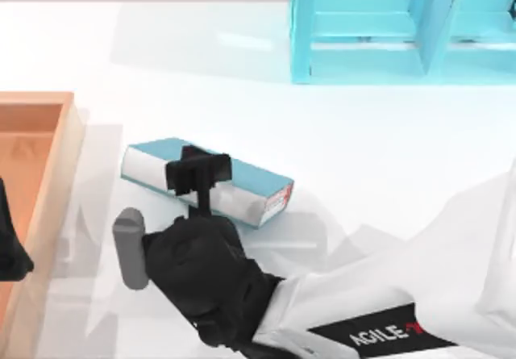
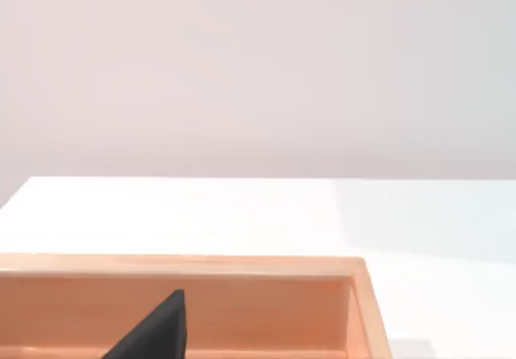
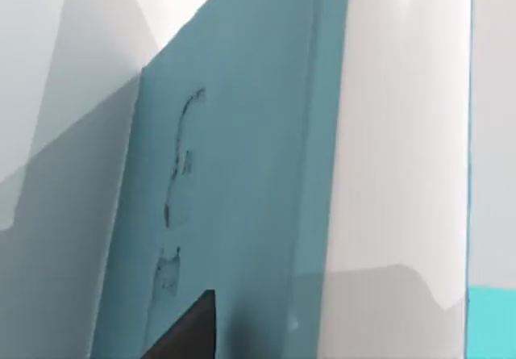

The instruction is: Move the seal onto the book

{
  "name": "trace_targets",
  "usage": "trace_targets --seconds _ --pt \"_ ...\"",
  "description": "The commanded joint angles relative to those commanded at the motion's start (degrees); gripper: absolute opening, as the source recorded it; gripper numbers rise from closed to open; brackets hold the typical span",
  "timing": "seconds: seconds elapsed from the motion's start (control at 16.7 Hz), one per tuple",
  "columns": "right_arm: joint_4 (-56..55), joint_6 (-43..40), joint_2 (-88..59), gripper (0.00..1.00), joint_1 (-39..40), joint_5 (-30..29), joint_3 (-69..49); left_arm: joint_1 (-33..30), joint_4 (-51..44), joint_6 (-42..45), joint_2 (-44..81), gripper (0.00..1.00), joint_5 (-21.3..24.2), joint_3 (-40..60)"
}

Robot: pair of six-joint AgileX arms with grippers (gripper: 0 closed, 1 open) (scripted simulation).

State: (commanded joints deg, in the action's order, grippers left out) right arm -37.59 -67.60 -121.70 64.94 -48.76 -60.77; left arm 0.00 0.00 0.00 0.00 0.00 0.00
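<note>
The seal's place I cannot tell. If it is being carried, it sits hidden under the right claw (image 1: 198, 173), and whether that claw is spread or closed, or has hold of anything, cannot be read either.

The right claw hangs directly over the book (image 1: 246, 180), about at the middle of its length. In the right wrist view the teal cover (image 3: 234, 173) lies close below the claw, with the white page edges alongside it.

**Risks, as I judge them:**
- The book is narrow, and it lies at a slant on the tabletop (image 1: 363, 149). A release off the centre line could let a small upright seal tip over and roll off the long edge onto the tabletop.
- Letting go from too high would probably make the seal bounce or topple; pressing down too far could shove or tilt the book.
- If the claw is in fact empty, opening here achieves nothing, so the hold should be confirmed first.

**Around the claw:**
- A wooden tray (image 1: 36, 98) stands well off to the side of the right claw, with the left claw (image 1: 8, 250) parked over it; the tray's rim (image 2: 177, 264) is seen from the left wrist.
- A turquoise shelf unit (image 1: 387, 28) stands well beyond the claw, across the tabletop.
- Nothing lies between the claw and the cover, so I see no obstacle to setting down.
</note>
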Motion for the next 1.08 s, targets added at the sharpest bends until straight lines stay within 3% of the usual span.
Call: trace_targets --seconds 0.54,1.08 --pt "0.9 0.8 0.0 1.00 0.9 -0.7 0.3 0.0 0.0 0.0 0.0 1.00 0.0 0.0" --pt "21.2 20.1 6.6 1.00 19.9 -16.5 4.5 0.0 0.0 0.0 0.0 1.00 0.0 0.0"
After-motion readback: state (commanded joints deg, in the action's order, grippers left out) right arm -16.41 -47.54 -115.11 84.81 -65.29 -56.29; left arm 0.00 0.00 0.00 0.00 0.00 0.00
